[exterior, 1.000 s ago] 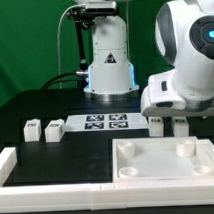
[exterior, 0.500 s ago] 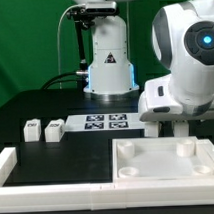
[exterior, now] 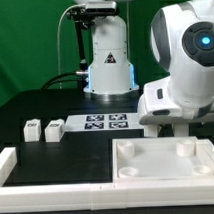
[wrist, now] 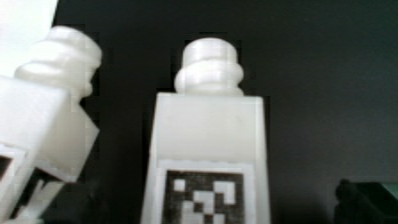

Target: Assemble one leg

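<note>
At the exterior view's far left you had the outer leg (exterior: pixel 32 129) and, just beside it, the inner leg (exterior: pixel 55 128). Both rested on the black table (exterior: pixel 45 109), well apart from the gripper (exterior: pixel 168 120), at about its 9 o'clock. Between them and the gripper lay the marker board (exterior: pixel 108 122). At the gripper's 6 o'clock, nearer the camera, sat the white panel (exterior: pixel 162 165) with round sockets.

Your wrist view showed two more legs close under the gripper: the upright leg (wrist: pixel 210 140) and the tilted leg (wrist: pixel 50 110) just beside it. That made four legs, one panel and one board.

The upright leg was a white square block topped by a rounded, stepped knob, with a black-and-white tag low on its face.

The gripper's fingers stood apart. One dark fingertip (wrist: pixel 368 198) sat clear of the upright leg, with a gap between them.
</note>
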You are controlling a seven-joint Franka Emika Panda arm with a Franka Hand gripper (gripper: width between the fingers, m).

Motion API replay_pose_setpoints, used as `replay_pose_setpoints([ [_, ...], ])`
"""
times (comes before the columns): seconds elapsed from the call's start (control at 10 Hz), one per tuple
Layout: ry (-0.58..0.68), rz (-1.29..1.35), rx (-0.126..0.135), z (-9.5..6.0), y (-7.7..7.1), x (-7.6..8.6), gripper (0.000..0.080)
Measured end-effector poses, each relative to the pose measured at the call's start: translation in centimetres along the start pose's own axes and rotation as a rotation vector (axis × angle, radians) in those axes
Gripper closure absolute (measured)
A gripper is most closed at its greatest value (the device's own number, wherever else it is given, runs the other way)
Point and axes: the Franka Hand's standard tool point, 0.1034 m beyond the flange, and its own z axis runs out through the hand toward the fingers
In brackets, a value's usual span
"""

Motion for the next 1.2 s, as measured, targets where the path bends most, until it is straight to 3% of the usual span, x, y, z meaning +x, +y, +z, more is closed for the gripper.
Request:
replay_pose_setpoints([
  [0.1,0.0,0.007,-0.003,0.1,-0.2,-0.1,0.0259],
  [0.2,-0.001,0.006,-0.005,0.1,-0.2,-0.1,0.0428],
  [0.3,-0.002,0.006,-0.005,0.2,-0.2,-0.1,0.0428],
  [0.4,-0.002,0.006,-0.005,0.2,-0.2,-0.1,0.0512],
  [1.1,-0.002,0.006,-0.004,0.1,-0.2,-0.1,0.0511],
  [1.2,-0.027,0.012,-0.006,-0.9,0.2,-1.1,0.0511],
])
